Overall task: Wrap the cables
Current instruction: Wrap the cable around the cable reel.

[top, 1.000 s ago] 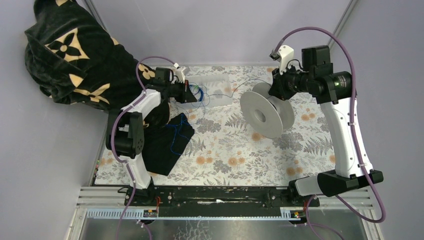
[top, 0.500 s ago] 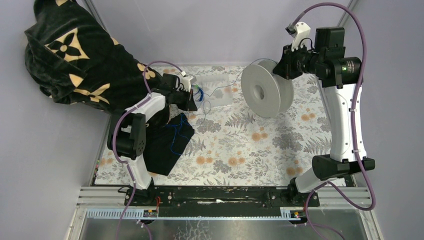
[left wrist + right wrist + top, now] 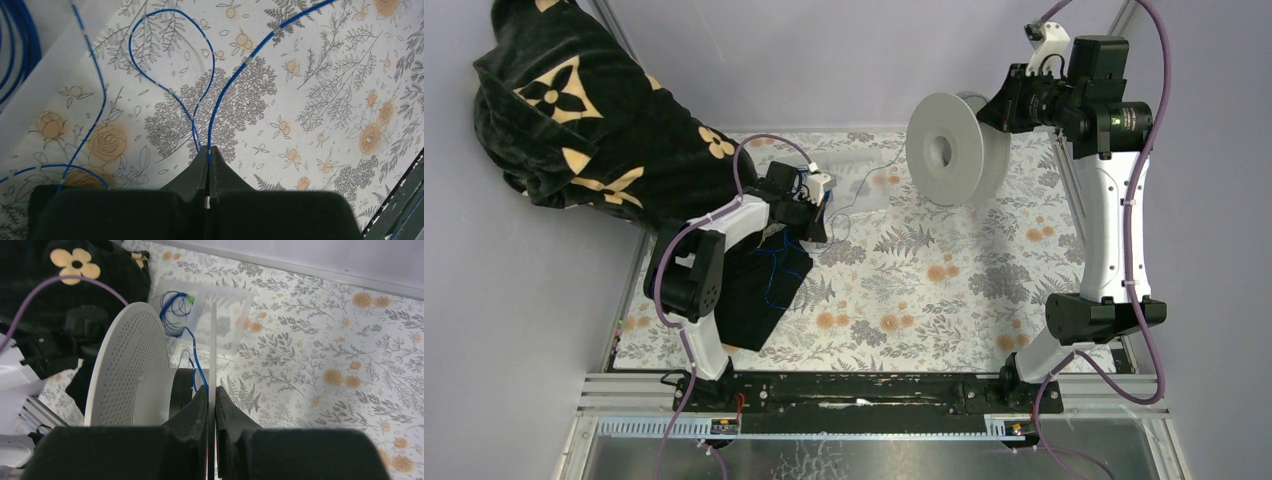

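The cables are thin blue wires. One strand [image 3: 221,92] runs across the floral table cover into my left gripper [image 3: 208,149], which is shut on it; a loop [image 3: 165,50] curls beside it. More blue wire lies coiled [image 3: 174,314] in a clear tray [image 3: 235,310]. A white spool [image 3: 954,150] hangs in the air at the back. My right gripper [image 3: 211,389] is shut on its thin flange [image 3: 213,340], and a blue strand [image 3: 197,367] leads down to the hub. In the top view the left gripper [image 3: 816,222] sits low beside the tray, the right gripper [image 3: 1002,105] high at the spool.
A black cloth [image 3: 764,285] with blue wire on it lies at the table's left. A large black garment with tan flowers [image 3: 594,120] hangs over the back left corner. Grey walls close in behind and at both sides.
The right arm has lifted the spool up and back, away from the table middle. The left gripper has moved right and nearer, still holding the wire.
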Controlling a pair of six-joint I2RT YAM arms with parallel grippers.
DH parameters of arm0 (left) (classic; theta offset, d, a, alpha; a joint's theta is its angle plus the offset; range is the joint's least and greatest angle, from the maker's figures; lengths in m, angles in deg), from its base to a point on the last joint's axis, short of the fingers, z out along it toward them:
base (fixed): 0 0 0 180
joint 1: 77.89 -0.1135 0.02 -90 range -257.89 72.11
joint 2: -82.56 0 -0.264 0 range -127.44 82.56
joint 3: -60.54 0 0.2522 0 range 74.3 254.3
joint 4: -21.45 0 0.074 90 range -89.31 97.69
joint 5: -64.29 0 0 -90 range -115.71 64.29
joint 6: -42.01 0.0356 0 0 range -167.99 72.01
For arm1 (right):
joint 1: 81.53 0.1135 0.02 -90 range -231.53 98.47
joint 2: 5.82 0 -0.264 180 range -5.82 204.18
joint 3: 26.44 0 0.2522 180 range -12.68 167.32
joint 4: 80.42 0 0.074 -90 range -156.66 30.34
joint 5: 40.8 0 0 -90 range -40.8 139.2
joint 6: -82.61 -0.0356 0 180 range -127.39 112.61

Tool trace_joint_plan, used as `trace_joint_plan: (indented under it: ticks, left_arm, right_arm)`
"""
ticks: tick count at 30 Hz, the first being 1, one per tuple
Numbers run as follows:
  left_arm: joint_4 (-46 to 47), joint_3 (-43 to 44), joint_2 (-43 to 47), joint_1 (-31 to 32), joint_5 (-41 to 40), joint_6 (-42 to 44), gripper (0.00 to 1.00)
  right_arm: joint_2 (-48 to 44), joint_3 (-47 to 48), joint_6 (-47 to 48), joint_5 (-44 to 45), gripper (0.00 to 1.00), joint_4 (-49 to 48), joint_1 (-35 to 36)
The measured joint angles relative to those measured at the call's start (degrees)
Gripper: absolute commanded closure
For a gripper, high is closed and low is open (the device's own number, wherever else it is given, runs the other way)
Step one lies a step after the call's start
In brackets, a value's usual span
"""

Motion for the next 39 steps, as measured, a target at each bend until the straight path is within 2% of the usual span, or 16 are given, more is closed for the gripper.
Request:
trace_joint_plan:
  ticks: [8, 26, 34, 39]
  left_arm:
    - [-0.9, -0.2, 0.0, 3.2, -1.7, 3.3, 1.00]
    - [-11.5, -1.4, 7.1, 21.9, -0.4, 17.1, 1.00]
    - [-18.0, 5.6, 9.4, 28.7, 3.1, 21.9, 1.00]
    - [-19.4, 12.3, 9.4, 29.5, 8.0, 21.4, 1.00]
  right_arm:
    - [1.0, -0.9, -5.4, 0.2, 1.00, -4.3, -1.4]
    - [-2.5, -17.3, -9.9, 20.6, 1.00, -21.0, -1.5]
    - [-2.5, -23.1, -8.2, 26.0, 1.00, -26.0, -1.5]
    - [-2.5, -26.4, -6.8, 27.4, 1.00, -28.2, -1.4]
